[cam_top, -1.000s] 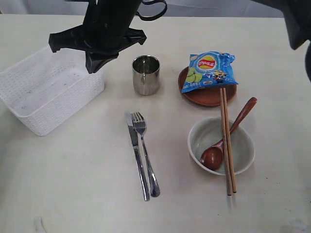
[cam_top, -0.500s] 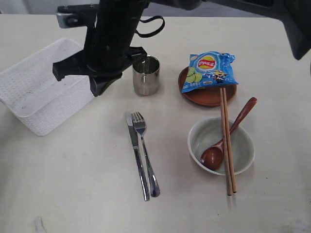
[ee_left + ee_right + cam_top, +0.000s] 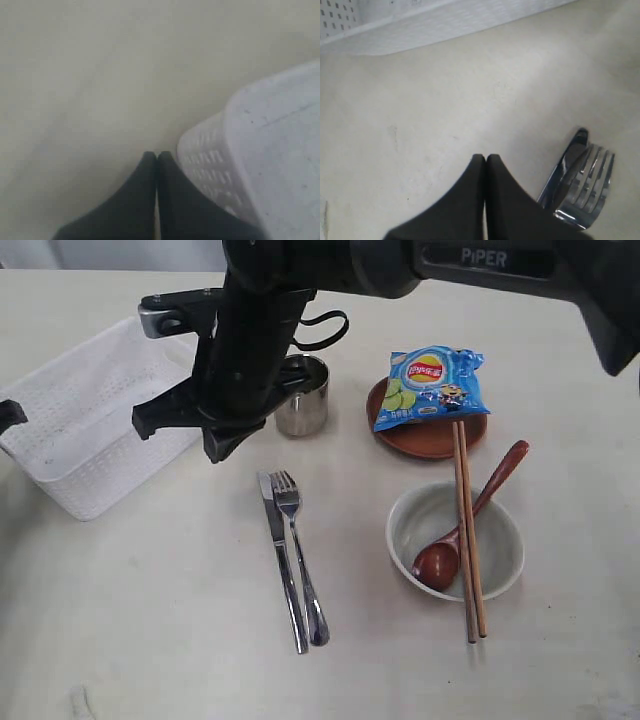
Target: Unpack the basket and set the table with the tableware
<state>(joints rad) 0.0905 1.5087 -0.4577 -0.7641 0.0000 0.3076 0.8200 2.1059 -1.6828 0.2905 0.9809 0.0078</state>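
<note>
The white basket (image 3: 70,430) stands empty on the left of the table (image 3: 150,620). My right gripper (image 3: 217,450) reaches across, shut and empty, low over the table between the basket and the knife (image 3: 281,560) and fork (image 3: 301,555). In the right wrist view the fingertips (image 3: 485,158) meet beside the fork (image 3: 587,187) and knife (image 3: 568,161). The steel cup (image 3: 308,405) is partly hidden behind that arm. The chopsticks (image 3: 467,540) and wooden spoon (image 3: 478,508) rest on the bowl (image 3: 500,545). My left gripper (image 3: 156,155) is shut and empty beside the basket (image 3: 270,150).
A blue chip bag (image 3: 432,388) lies on the brown plate (image 3: 425,440) at the back right. The right arm's black body (image 3: 260,330) hangs over the cup and the basket's right corner. A bit of the left arm (image 3: 10,414) shows at the left edge.
The right arm has swung from above the basket towards the cutlery and come lower. The basket has not moved. The left arm has come into view at the left edge.
</note>
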